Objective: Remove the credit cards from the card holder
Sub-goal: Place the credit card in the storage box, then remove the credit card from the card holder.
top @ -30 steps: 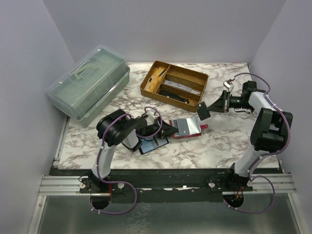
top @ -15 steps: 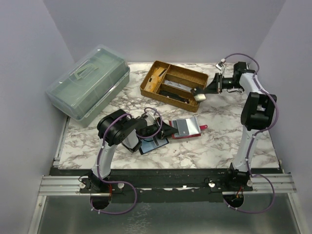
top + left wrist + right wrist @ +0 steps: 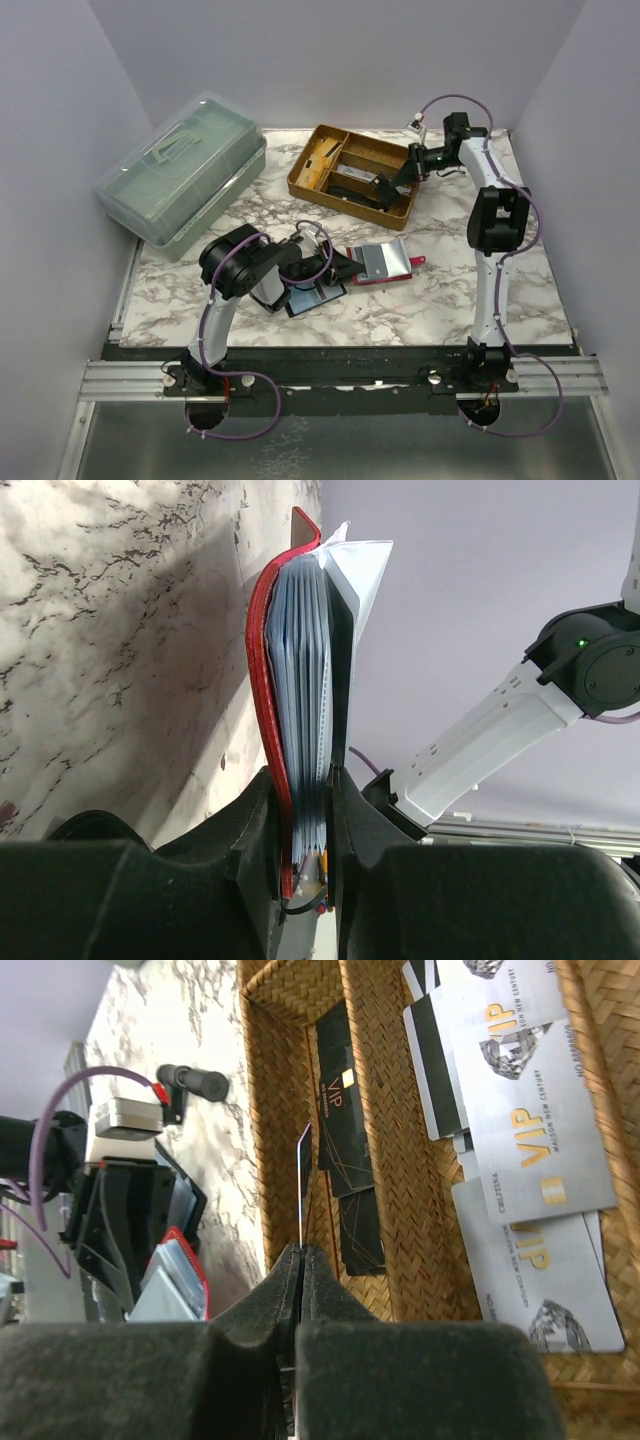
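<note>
The red card holder is held open above the marble table, its clear sleeves fanned out. My left gripper is shut on its near end; in the left wrist view the red cover and sleeves sit clamped between the fingers. My right gripper hangs over the wicker tray, shut on one credit card, seen edge-on above the tray's divider. Several credit cards lie in the tray: black ones and silver ones.
A grey-green lidded plastic box stands at the back left. A dark wallet lies open under the left arm. Grey walls close in the table on three sides.
My right arm has swung left and back with the card, from beside the tray's right end to over the tray. The left arm and the card holder have not moved.
</note>
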`<state>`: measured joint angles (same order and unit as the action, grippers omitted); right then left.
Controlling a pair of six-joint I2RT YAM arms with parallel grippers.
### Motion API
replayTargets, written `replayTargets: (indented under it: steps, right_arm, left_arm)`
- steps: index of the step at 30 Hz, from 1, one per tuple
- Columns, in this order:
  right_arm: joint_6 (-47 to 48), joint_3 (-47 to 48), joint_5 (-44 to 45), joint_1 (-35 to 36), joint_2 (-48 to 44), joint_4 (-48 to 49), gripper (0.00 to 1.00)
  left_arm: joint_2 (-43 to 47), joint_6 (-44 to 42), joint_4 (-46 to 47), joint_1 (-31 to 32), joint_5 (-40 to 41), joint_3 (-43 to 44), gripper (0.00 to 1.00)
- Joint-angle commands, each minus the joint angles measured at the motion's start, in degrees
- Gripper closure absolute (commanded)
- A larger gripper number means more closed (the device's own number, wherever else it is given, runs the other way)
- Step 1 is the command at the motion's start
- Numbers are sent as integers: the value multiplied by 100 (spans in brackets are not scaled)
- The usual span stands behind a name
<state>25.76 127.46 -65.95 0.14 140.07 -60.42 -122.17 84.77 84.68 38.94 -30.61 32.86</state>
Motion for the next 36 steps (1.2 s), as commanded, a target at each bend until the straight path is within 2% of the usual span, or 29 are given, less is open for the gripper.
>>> replayTargets:
  steps: [1, 7, 15, 16, 20, 25, 31, 36]
  right_arm:
    - [353, 260, 678, 337, 262, -164, 100]
    - [744, 857, 1091, 585, 654, -465, 100]
    - [841, 882, 1980, 905, 698, -346, 98]
    - [804, 867, 2086, 923, 652, -276, 95]
    - [670, 627, 2507, 994, 303, 156, 74]
    - [376, 600, 2757, 992, -160, 412, 68]
    - [176, 34, 2233, 996, -1020, 446, 63]
    - [209, -1017, 1095, 996, -2020, 385, 62]
  left_arm:
    - [-77, -76, 795, -47, -135, 15, 86]
    - [-100, -75, 778, -54, -198, 30, 86]
    - [-146, -97, 735, -54, -285, 111, 86]
    - [-148, -99, 727, -53, -292, 115, 86]
    - [-112, -127, 665, -61, -297, 136, 86]
    - [-13, -227, 458, -60, -313, 189, 86]
    - [91, -316, 293, -45, -322, 170, 86]
    - [275, -459, 109, -39, -306, 95, 86]
